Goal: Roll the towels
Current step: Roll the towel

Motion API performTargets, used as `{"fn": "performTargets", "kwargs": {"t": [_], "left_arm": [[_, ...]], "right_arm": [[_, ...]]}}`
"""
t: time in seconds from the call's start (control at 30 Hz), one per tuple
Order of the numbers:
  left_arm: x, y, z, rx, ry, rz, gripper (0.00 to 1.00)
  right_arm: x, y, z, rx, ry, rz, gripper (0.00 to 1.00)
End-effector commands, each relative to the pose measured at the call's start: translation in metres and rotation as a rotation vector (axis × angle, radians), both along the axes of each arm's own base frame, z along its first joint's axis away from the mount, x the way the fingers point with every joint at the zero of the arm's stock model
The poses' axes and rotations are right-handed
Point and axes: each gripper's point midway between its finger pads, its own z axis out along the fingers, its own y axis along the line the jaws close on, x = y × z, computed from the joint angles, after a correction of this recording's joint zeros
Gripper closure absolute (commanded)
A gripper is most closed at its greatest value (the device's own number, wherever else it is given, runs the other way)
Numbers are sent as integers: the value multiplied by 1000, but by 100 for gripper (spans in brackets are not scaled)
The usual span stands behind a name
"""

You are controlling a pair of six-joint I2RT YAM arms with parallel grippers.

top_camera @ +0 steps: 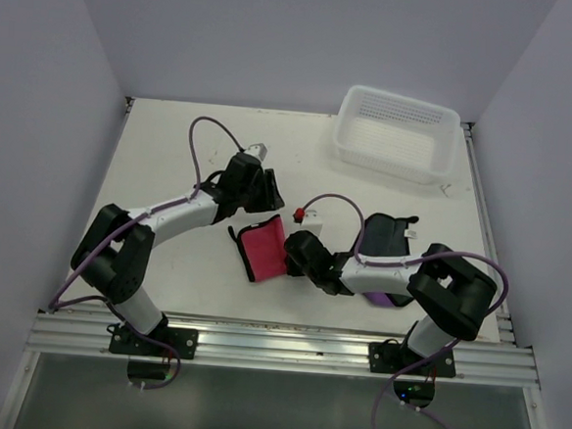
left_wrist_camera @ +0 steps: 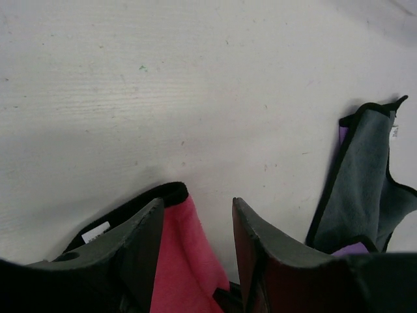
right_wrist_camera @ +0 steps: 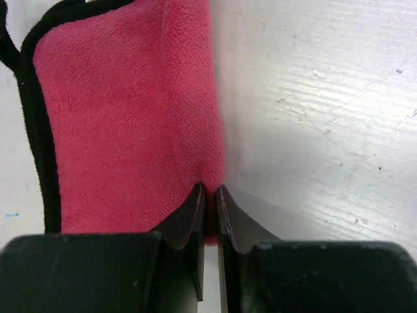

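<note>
Towels lie on the white table (top_camera: 171, 167): the pink towel (top_camera: 262, 249) with black edging sits near the middle front, partly folded, and the purple towel (top_camera: 387, 243), dark side up, lies to its right under the right arm. The right gripper (right_wrist_camera: 210, 195) has its jaws pressed narrow on the pink towel's folded right edge, pinching the cloth. The left gripper (left_wrist_camera: 195, 222) hangs over the pink towel's far corner with its jaws apart and nothing clamped between them. A white basket (top_camera: 398, 134) stands at the far right of the table, well apart from both towels.
</note>
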Motion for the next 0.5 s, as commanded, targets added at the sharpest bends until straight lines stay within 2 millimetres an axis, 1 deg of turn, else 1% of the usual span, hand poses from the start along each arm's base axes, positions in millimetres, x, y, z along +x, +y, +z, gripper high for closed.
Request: {"fn": "performTargets", "kwargs": {"t": [0.0,0.17,0.3,0.37,0.4,0.47], "left_arm": [[-2,-22,25,-50,-4,-64,50],[-8,-38,15,-17,39,-103,49],[-13,-49,2,-9,81,-132,49],[-19,-56,-2,-9,90,-159,49],[-24,-59,-7,6,102,-169,49],[-28,-60,-11,20,113,-176,49]], "right_arm": [[-12,-37,-26,-169,34,-13,100],[-13,-36,-27,-165,33,-16,100],[-14,-36,-29,-166,33,-18,100],[-14,-36,-29,-164,33,-20,100],[-15,-36,-30,-165,36,-20,100],[-15,-36,-31,-164,39,-21,100]]}}
